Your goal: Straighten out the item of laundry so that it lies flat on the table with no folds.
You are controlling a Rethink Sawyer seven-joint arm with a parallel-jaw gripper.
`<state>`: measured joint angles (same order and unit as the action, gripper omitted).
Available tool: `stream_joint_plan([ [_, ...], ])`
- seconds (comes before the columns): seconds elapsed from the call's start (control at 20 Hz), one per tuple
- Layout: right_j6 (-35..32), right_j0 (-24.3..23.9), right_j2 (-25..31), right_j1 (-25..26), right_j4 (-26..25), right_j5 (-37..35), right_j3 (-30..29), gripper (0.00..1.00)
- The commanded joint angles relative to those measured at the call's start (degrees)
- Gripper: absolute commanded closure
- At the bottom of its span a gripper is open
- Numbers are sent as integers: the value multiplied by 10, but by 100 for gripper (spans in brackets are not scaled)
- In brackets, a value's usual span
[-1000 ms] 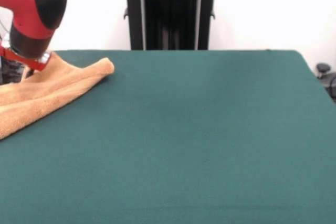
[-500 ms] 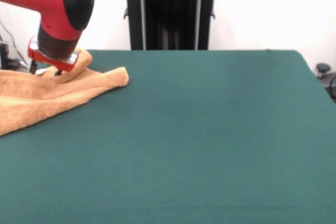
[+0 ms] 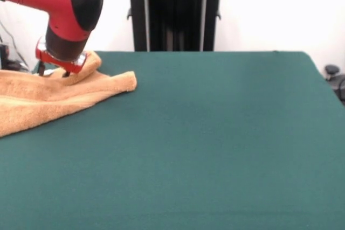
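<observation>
While my wrist hung low over the far left corner of the table point(image 3: 215, 133), the front view showed the towel point(image 3: 48, 98) bunched there, its nearer part running off the left edge of the picture and one rounded fold pointing toward the table's middle. My fingers point(image 3: 54, 70) sat at the raised hump of cloth just under the red wrist plate; only their dark tips showed against the pile, so I could not tell whether they were spread, pressed together or pinching the cloth.

Judged from this view, the towel was doubled over itself and not flat, so the task was far from done. Three faults appeared possible. If I held only the top layer, a pull would slide that layer and leave the fold beneath. If I held nothing, the fingers would drag across the pile and deepen the ridge. Because the cloth lay so near the table's left side, a pull that way could take it over the edge.

No overhead view was supplied for this moment.
</observation>
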<state>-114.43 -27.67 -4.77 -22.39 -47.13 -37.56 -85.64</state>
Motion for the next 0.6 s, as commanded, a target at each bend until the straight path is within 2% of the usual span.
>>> stream_joint_plan([
  [0.05,-218,60,22,83,99,51,-85,0],
  [0.2,-275,98,-3,85,137,57,-100,0],
  [0.3,-292,107,-9,89,178,46,-110,0],
  [0.45,-277,77,15,97,249,17,-128,0],
  [0.6,-257,50,34,104,298,3,-141,0],
])
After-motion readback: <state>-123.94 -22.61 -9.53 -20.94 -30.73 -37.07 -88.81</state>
